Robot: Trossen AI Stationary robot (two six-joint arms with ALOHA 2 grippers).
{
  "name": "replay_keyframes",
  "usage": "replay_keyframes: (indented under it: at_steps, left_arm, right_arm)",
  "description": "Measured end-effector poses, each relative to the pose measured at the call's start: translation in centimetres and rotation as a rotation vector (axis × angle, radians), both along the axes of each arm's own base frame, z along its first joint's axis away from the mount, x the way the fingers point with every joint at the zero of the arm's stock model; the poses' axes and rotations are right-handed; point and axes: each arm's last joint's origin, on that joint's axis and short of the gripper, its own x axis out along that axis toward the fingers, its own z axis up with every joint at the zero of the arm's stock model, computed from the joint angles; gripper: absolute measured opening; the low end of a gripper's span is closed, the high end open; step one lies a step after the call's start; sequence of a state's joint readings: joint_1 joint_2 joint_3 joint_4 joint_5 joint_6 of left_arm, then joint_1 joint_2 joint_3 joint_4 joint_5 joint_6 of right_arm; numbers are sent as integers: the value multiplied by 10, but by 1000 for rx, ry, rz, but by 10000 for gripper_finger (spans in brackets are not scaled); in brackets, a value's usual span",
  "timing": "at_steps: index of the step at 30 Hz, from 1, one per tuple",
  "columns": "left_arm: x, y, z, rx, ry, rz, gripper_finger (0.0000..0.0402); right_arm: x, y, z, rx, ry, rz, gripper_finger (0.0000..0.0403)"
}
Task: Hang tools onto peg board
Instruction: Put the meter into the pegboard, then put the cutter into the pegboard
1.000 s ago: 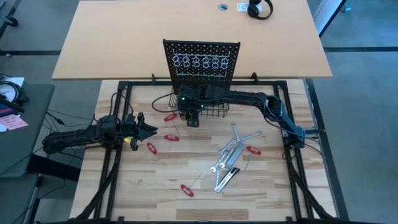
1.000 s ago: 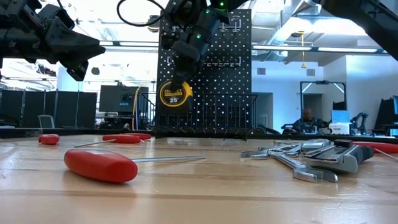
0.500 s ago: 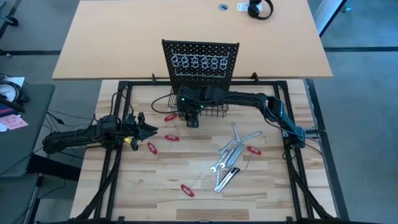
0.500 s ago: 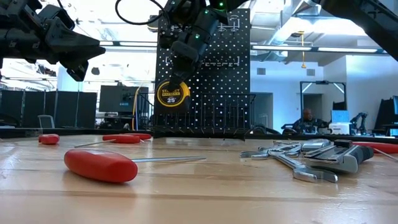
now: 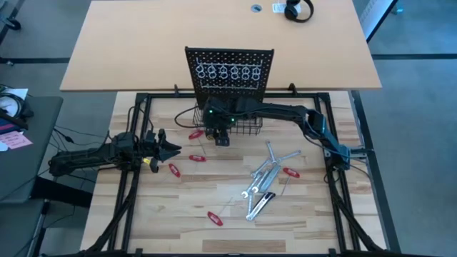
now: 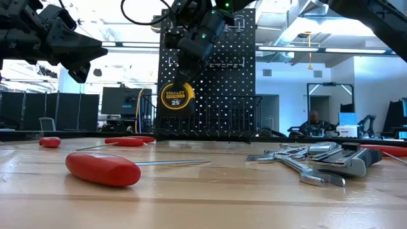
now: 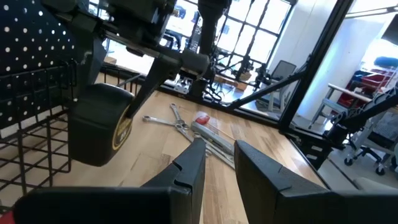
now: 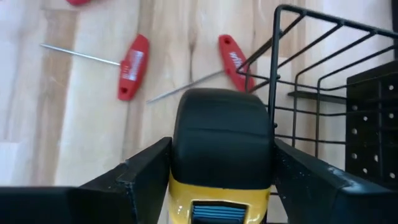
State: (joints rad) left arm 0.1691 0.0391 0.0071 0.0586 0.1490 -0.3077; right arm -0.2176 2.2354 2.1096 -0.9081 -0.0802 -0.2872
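Observation:
My right gripper (image 5: 219,135) is opening around a yellow and black tape measure (image 6: 173,97) just left of the black wire basket (image 5: 246,127) at the foot of the upright black peg board (image 5: 230,71). Red-handled tools (image 5: 196,158) lie scattered flat on the wooden table, one close to the low camera (image 6: 103,169). A heap of silver wrenches (image 5: 268,175) lies right of centre. My left gripper (image 5: 171,148) hovers level at the table's left with a narrow gap between its fingers (image 7: 189,165) and nothing in it. My right gripper has the tape measure's case between its two fingers (image 8: 146,171), one on each flat side (image 8: 183,162), toward the top of the case. The fingers slant down from above. The tape measure (image 7: 99,124) hangs below them, clear of the table, beside the basket's corner post (image 8: 275,68).
Beyond the peg board stands a second tan table (image 5: 143,43) with headphones (image 5: 298,10) on it. A black metal frame (image 5: 128,207) borders the work table. Bare wood lies along the near edge (image 5: 300,228). A seated person shows far off in the room (image 6: 313,122).
My right gripper has turned a little at the wrist while staying in place. The tape measure in it has swung slightly toward the table's left and now hangs more upright, still clear of the table.

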Motion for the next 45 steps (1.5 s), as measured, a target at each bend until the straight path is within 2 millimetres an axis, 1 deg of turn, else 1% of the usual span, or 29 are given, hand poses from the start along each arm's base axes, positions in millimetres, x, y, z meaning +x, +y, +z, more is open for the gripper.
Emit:
replay_keyframes:
  at_steps: [9,11,15,21,24,27,29,30,32,34,36,38,40,42,45]
  left_arm:
    - [0,0,0,0,0,0,76]
    - [0,0,0,0,0,-1,76]
    - [0,0,0,0,0,0,76]
    - [0,0,0,0,0,0,76]
    - [0,0,0,0,0,0,76]
    - [0,0,0,0,0,0,76]
    - [0,0,0,0,0,0,76]
    - [0,0,0,-3,0,-1,76]
    - [0,0,0,-10,-1,-1,76]
    - [0,0,0,-24,0,-1,76]
    - [0,0,0,-45,-1,-2,76]
    - [0,0,0,-54,-1,-2,76]
    - [0,0,0,-53,-1,-2,76]
    - [0,0,0,-52,-1,-2,76]
    - [0,0,0,-41,-1,-2,76]
  right_arm:
    - [2,0,2,-3,-23,4,275]
    - [2,0,5,-5,-30,4,275]
    - [3,0,19,-16,-76,4,275]
    - [3,5,49,-42,-135,26,275]
    - [-6,22,68,-67,-117,77,275]
    - [-23,48,89,-83,-92,133,271]
    - [-36,65,97,-62,-68,141,265]
    - [-41,73,98,-47,-51,140,262]
    - [-53,89,94,-25,1,145,255]
    - [-64,105,83,-17,54,139,246]
    - [-80,121,71,-16,89,130,236]
    - [-99,137,61,-9,88,114,225]
    - [-119,151,49,18,61,55,214]
    - [-141,164,34,65,37,-28,202]
    - [-171,178,7,148,32,-110,187]
